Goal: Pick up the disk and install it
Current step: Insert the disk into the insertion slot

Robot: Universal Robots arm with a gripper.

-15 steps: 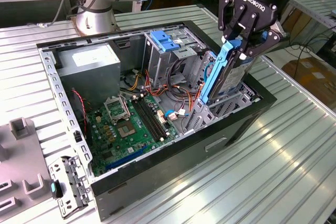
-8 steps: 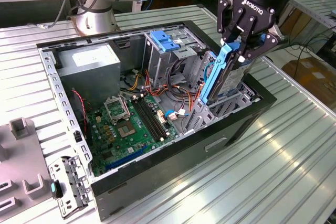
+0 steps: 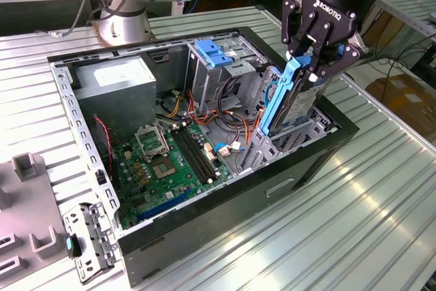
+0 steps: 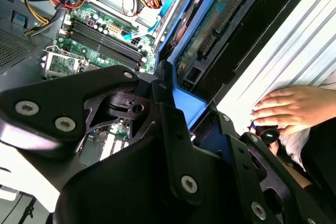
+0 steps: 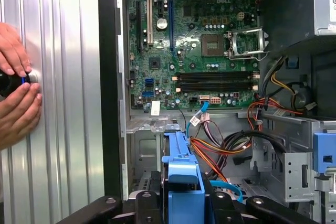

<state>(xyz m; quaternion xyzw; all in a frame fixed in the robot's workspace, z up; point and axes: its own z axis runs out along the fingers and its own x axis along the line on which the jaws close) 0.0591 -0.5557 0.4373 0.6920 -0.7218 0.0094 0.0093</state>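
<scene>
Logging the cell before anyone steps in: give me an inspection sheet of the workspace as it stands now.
Surface: ribbed metal table, open computer case lying on it.
Job's things: the disk upright over the case's drive bay.
Clutter: grey fixture blocks and metal bracket beside the case.
End effector: shut on the disk.
Cables: orange and yellow wires inside the case.
Surroundings: a person's hands resting on the table by the case.

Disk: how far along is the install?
Done: the disk is picked up, with the gripper shut on its blue rail. In hand: it is held on edge, lower end inside the open computer case. Left: not yet seated; its upper part stands above the case rim.
</scene>
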